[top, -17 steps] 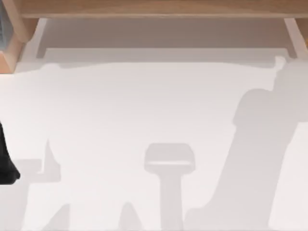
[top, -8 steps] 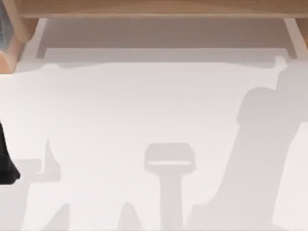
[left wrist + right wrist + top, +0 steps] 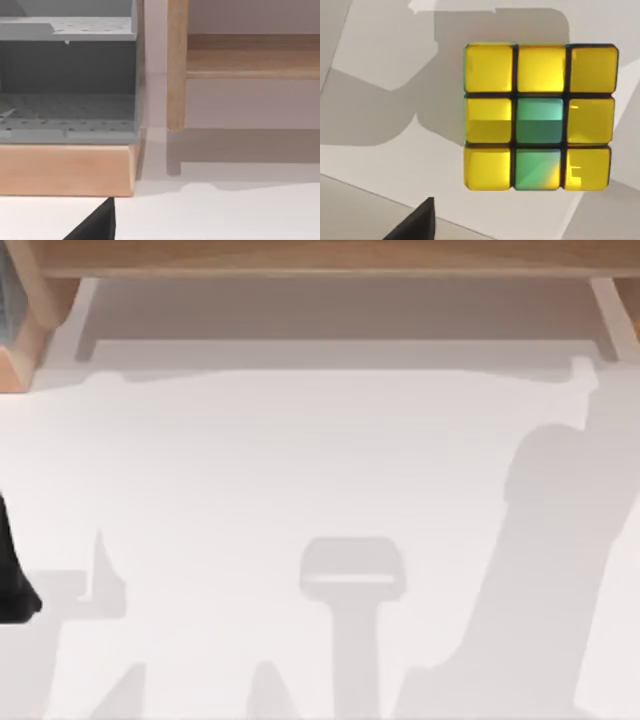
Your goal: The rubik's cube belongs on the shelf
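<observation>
The rubik's cube (image 3: 540, 117) lies on the white table right under my right wrist camera, its upper face yellow with two green squares. A dark part of my right gripper (image 3: 415, 223) pokes in beside it, apart from the cube. The shelf (image 3: 320, 258) is a long light-brown board along the table's far edge, with an upright post (image 3: 176, 65) in the left wrist view. My left arm (image 3: 12, 580) is parked at the table's left edge, and a dark piece of its gripper (image 3: 95, 225) points toward the shelf.
A grey perforated rack on a wooden base (image 3: 65, 100) stands at the far left beside the shelf, also seen at the corner (image 3: 12, 310). The right arm's shadow (image 3: 540, 560) falls across the table's right side.
The right arm's shadow on the table has slid a little to the right. The left arm has not moved.
</observation>
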Robot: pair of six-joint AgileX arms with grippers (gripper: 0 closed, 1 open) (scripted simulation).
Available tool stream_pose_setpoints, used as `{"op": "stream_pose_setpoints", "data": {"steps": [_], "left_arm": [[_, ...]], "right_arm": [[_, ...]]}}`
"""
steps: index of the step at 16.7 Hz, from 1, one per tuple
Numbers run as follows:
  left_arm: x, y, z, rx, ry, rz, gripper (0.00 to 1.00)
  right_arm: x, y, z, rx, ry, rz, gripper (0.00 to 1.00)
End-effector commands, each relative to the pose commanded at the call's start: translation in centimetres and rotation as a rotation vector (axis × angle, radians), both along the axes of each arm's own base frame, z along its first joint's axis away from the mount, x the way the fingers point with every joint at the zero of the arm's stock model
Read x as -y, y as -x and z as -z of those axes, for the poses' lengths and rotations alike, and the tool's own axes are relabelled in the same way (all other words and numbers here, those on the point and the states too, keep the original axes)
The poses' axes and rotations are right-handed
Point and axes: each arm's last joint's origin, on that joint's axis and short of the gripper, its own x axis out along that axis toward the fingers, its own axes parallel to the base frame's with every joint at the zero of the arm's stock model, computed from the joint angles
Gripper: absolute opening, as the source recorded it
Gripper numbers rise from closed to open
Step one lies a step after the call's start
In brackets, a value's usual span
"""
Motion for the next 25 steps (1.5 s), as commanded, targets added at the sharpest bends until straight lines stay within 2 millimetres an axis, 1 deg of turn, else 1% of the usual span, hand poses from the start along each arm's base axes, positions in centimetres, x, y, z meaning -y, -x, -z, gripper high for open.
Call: {"op": "stream_pose_setpoints", "data": {"steps": [2,4,6,7,11,24,25], "left_arm": [[0.0,0.0,0.0,0.0,0.0,0.0,1.0],[0.0,0.0,0.0,0.0,0.0,0.0,1.0],[0.0,0.0,0.0,0.0,0.0,0.0,1.0],[0.0,0.0,0.0,0.0,0.0,0.0,1.0],[0.0,0.0,0.0,0.0,0.0,0.0,1.0],[0.0,0.0,0.0,0.0,0.0,0.0,1.0],[0.0,0.0,0.0,0.0,0.0,0.0,1.0]], "right_arm": [[-0.8,-0.7,0.9,0.011,0.005,-0.001,1.0],[-1.7,-1.6,2.9,0.008,0.003,-0.004,1.0],[-1.9,-2.2,5.1,-0.004,-0.001,0.0,1.0],[-1.9,-2.3,5.8,-0.008,-0.002,0.003,1.0],[-1.9,-2.3,5.9,-0.009,-0.002,0.005,1.0],[-1.9,-2.3,5.9,-0.009,-0.002,0.005,0.02],[-1.9,-2.3,5.9,-0.009,-0.002,0.005,0.0]]}}
